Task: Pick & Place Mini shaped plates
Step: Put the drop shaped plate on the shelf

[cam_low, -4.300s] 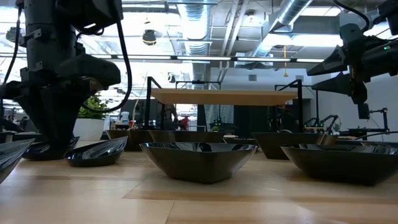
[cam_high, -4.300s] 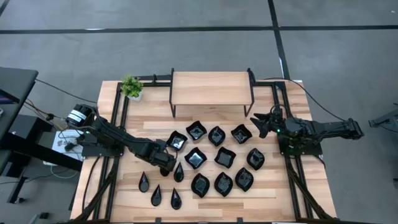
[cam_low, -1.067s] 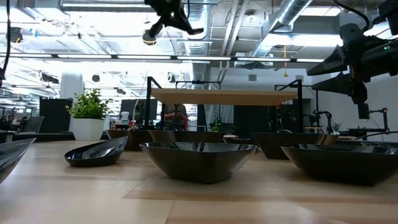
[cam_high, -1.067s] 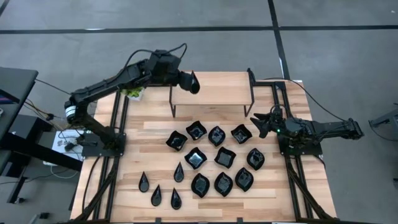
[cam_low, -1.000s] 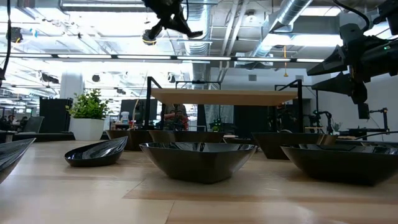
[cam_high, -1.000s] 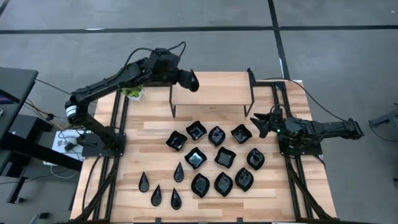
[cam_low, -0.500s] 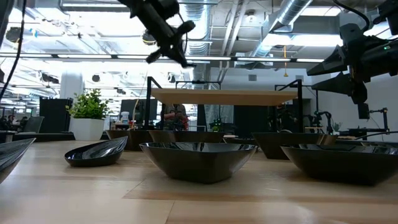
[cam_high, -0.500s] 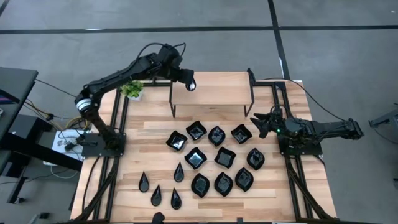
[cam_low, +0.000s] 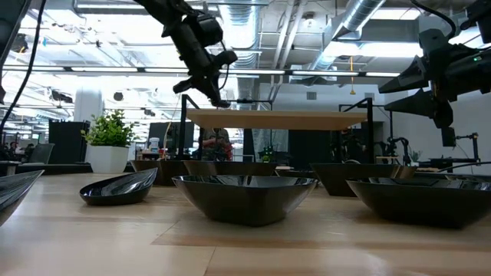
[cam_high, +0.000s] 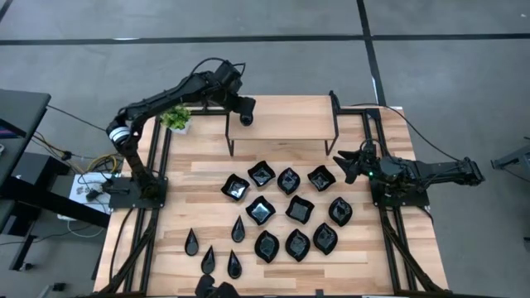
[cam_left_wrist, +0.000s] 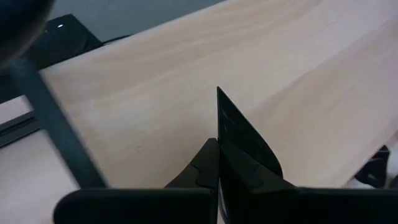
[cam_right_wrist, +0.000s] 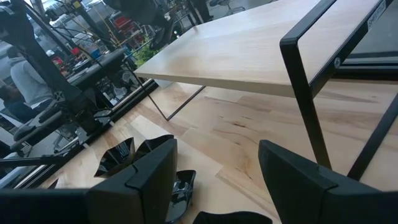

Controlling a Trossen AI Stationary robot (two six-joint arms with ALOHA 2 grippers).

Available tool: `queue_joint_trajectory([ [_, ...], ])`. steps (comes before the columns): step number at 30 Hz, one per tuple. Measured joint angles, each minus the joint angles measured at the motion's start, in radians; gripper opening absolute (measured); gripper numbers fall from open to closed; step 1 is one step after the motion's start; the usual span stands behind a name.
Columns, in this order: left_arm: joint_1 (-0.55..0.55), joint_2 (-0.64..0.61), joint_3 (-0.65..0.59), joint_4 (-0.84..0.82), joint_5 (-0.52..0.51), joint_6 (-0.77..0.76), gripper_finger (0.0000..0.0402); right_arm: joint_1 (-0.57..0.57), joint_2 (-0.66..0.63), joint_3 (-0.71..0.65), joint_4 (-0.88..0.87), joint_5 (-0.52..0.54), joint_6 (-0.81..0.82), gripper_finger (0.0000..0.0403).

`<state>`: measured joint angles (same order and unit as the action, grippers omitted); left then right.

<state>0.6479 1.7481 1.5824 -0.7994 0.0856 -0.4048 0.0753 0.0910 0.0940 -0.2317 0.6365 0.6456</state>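
Teardrop plate [cam_left_wrist: 239,134], glossy black and thin-edged, has come down from high above to just over the left end of the pale wooden shelf [cam_high: 286,114], pinched edge-on in the left gripper's [cam_high: 245,117] jaws; release looks close. Remaining mini shaped plates [cam_high: 286,213] lie clustered on the plank surface [cam_high: 178,190]. At the right edge, the right gripper [cam_high: 344,165] hovers, jaws wide.
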Motion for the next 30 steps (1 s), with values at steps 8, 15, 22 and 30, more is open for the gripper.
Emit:
queue_joint_trajectory([
  [8, 0.006, 0.0, -0.027, 0.012, 0.021, -0.002, 0.0003, 0.0, 0.0, 0.0, 0.0, 0.0, 0.0, 0.0221],
  [15, 0.011, 0.0, -0.08, 0.07, 0.021, -0.018, 0.0003, 0.0, 0.0, 0.0, 0.0, 0.0, 0.0, 0.0221],
  [22, 0.013, 0.0, -0.08, 0.082, 0.043, -0.018, 0.0003, 0.0, 0.0, 0.0, 0.0, 0.0, 0.0, 0.0221],
  [30, 0.018, 0.0, -0.08, 0.089, 0.042, -0.005, 0.0004, 0.0, 0.0, 0.0, 0.0, 0.0, 0.0, 0.0221],
])
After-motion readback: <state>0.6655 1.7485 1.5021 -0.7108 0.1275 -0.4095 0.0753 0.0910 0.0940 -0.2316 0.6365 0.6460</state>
